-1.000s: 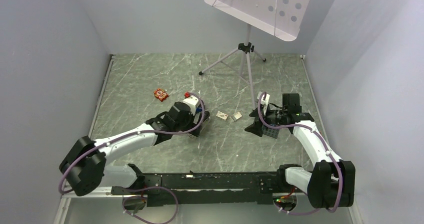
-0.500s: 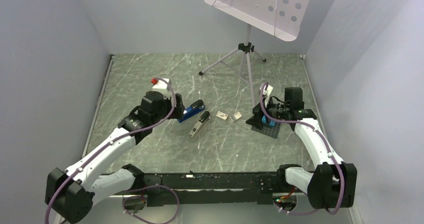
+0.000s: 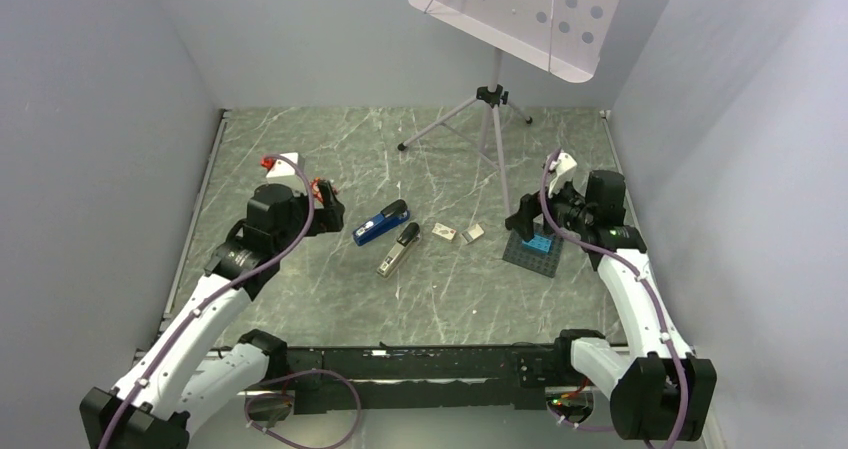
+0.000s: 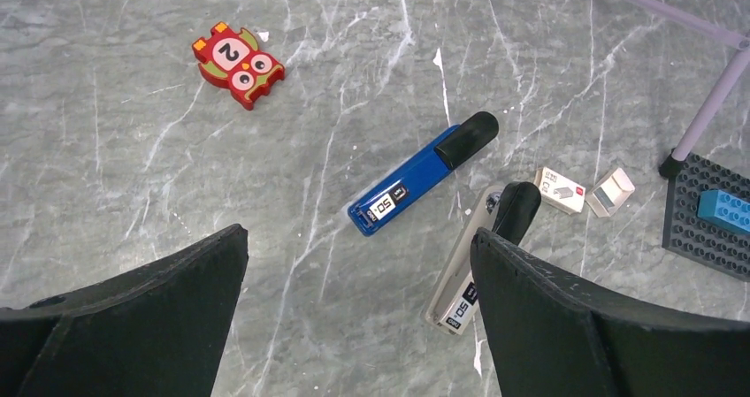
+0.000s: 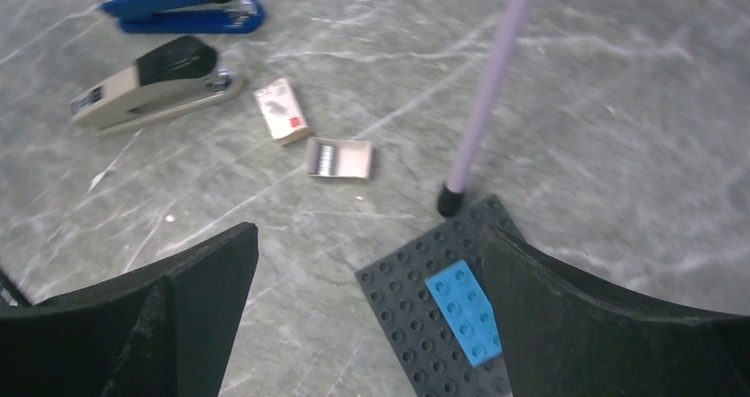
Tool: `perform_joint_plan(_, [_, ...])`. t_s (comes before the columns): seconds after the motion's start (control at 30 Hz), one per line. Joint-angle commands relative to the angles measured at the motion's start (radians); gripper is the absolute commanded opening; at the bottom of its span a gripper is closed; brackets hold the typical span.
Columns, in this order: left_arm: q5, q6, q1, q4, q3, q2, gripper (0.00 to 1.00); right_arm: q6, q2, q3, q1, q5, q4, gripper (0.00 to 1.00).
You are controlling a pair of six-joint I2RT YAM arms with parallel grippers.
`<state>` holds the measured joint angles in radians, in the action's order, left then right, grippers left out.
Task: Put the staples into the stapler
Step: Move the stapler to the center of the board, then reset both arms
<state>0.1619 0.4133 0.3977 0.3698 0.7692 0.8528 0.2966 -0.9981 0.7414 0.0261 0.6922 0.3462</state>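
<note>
Two staplers lie mid-table: a blue one (image 3: 381, 222) (image 4: 423, 172) (image 5: 181, 2) and a beige-grey one with a black top (image 3: 398, 249) (image 4: 482, 260) (image 5: 150, 83). To their right lie a small closed white-and-red box (image 3: 444, 232) (image 4: 560, 190) (image 5: 281, 110) and a small open tray (image 3: 473, 233) (image 4: 611, 192) holding the silver-grey staples (image 5: 327, 158). My left gripper (image 3: 325, 212) (image 4: 358, 233) is open and empty, raised left of the staplers. My right gripper (image 3: 525, 229) (image 5: 370, 233) is open and empty, raised right of the tray.
A red owl toy (image 3: 322, 189) (image 4: 238, 60) lies by the left arm. A dark studded baseplate (image 3: 530, 254) (image 5: 416, 309) with a blue brick (image 5: 464, 311) sits under my right gripper. A tripod stand (image 3: 490, 109) has one foot at the plate's corner (image 5: 451, 201).
My left arm has swung back to the left and lifted, uncovering both staplers. My right arm has drawn back to the right and up, uncovering the baseplate and blue brick.
</note>
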Motion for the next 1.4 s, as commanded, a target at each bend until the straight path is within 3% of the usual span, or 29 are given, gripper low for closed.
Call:
perform_joint_plan(0.0, [-0.006,-0.001,-0.011,0.027,0.042,-0.043,0.99,-0.207,0.002,0.056,0.015,-0.261,-0.050,1.00])
perform_joint_plan(0.13, [0.001,-0.020,-0.014,0.054,0.057,-0.060,0.99,-0.288,-0.025,0.094,0.020,-0.375,-0.002,1.00])
perform_joint_plan(0.63, [0.010,-0.069,-0.017,0.096,0.098,-0.093,0.99,-0.369,0.016,0.130,0.024,-0.393,0.028,1.00])
perform_joint_plan(1.37, [0.020,-0.127,-0.017,0.134,0.112,-0.137,0.99,-0.507,0.008,0.174,0.023,-0.552,0.105,1.00])
